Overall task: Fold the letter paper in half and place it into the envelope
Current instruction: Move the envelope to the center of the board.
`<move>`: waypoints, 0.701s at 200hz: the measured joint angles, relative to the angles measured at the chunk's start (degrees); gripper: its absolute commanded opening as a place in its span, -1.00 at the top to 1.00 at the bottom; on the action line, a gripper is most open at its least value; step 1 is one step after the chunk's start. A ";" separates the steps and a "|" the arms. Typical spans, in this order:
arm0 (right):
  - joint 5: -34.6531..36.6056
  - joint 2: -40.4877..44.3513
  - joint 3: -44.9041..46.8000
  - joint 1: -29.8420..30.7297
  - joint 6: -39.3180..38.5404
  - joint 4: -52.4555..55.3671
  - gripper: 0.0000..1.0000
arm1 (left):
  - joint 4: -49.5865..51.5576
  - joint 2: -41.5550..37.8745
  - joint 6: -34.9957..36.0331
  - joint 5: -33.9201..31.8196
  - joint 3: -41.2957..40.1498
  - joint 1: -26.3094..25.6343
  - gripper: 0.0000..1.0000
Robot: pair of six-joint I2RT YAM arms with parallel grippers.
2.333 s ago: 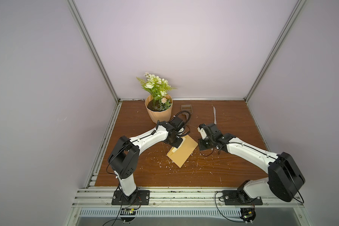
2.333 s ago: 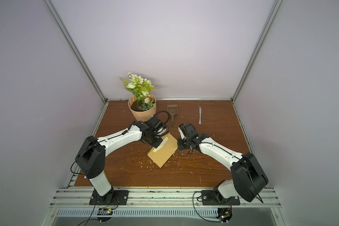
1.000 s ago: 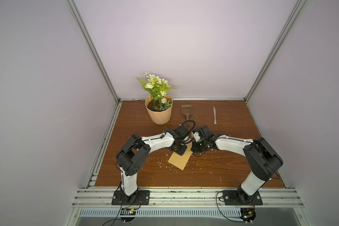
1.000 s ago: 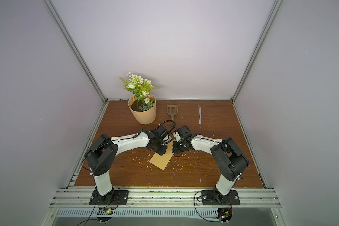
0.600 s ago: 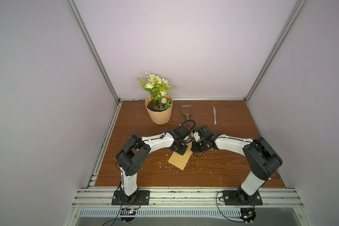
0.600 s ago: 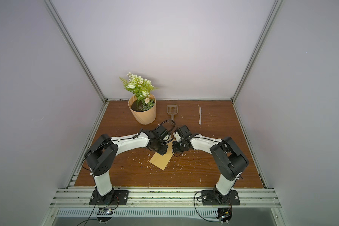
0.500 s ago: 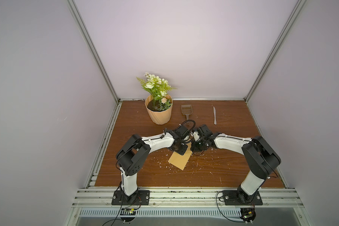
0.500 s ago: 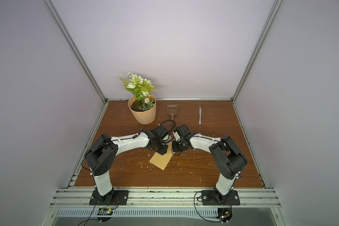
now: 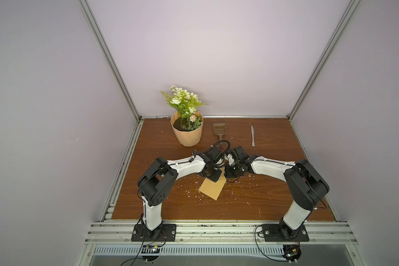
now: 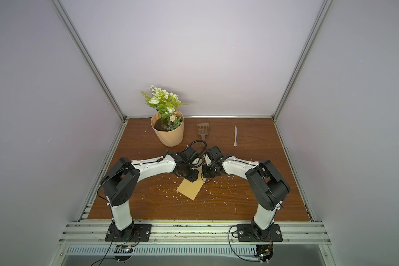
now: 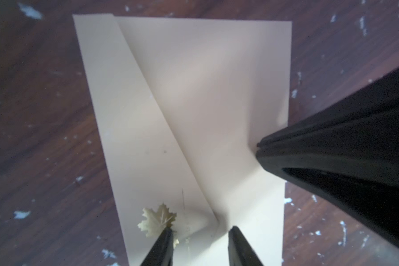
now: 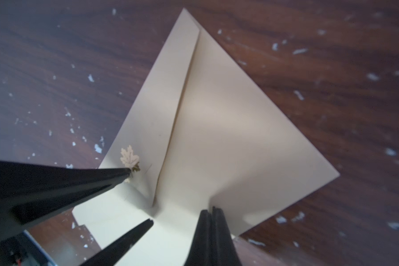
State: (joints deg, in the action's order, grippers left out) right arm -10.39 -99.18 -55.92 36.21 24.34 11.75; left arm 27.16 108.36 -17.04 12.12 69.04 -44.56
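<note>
The mustard-yellow envelope [image 9: 212, 187] [image 10: 190, 188] lies on the wooden table, with both wrists bunched over its far end. Close up it looks pale, with a slanted seam and a maple-leaf sticker [image 11: 158, 220] [image 12: 129, 159]. The envelope's flap is folded down over its mouth, and no letter paper shows. My left gripper [image 11: 200, 230] is open, its fingers straddling the tip of this flap. My right gripper [image 12: 211, 209] is shut on the envelope's upper layer, which puckers up at its tips.
At the back stand a flower pot [image 9: 187, 133], a brown scoop [image 9: 219, 130] and a pale knife [image 9: 252, 135]. Small white scraps are scattered over the table [image 9: 263, 195] around the envelope. The enclosure's walls rise close on three sides.
Since two seconds ago both wrists have drawn together over the envelope's far end, and the envelope has slid toward the front. In the last second the left jaws have widened slightly.
</note>
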 measured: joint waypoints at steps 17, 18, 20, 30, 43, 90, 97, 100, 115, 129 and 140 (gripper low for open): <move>1.70 0.57 -0.42 -0.48 -0.42 2.10 1.00 | -1.01 0.42 -0.11 1.36 0.28 0.31 0.17; 1.79 0.61 -0.44 -0.50 -0.46 2.23 1.00 | -1.07 0.42 -0.13 1.42 0.28 0.35 0.17; 2.16 0.74 -0.48 -0.63 -0.57 2.51 1.00 | -1.20 0.46 -0.13 1.64 0.28 0.44 0.17; 3.10 1.31 -0.79 -1.11 -1.01 3.96 1.00 | -1.60 0.61 -0.26 2.51 0.28 1.01 0.18; 4.24 2.49 -1.29 -1.99 -1.73 5.64 1.00 | -1.95 0.68 -0.50 3.65 0.00 2.16 0.18; 6.10 7.23 -2.40 -5.55 -3.80 8.11 1.00 | -2.78 0.85 -1.03 7.50 -0.74 4.44 0.19; 6.10 7.26 -2.40 -5.81 -3.89 8.31 1.00 | -2.73 1.01 -1.05 7.54 -0.74 4.50 0.19; 6.10 7.26 -2.40 -5.92 -3.91 8.39 1.00 | -2.69 1.05 -1.09 7.50 -0.74 4.50 0.19; 5.99 7.19 -2.32 -6.03 -3.91 8.76 1.00 | -2.45 1.16 -1.33 7.43 -0.81 4.52 0.20; 5.64 7.19 -2.32 -6.01 -3.89 8.83 1.00 | -2.27 1.18 -1.60 7.43 -1.09 4.59 0.20; 5.51 7.17 -2.21 -6.01 -3.87 8.63 1.00 | -2.27 1.05 -1.77 7.43 -1.38 4.66 0.20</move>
State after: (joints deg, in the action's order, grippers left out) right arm -4.89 -92.01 -58.13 30.20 20.47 20.38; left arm 24.88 109.40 -18.81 19.55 67.66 -39.90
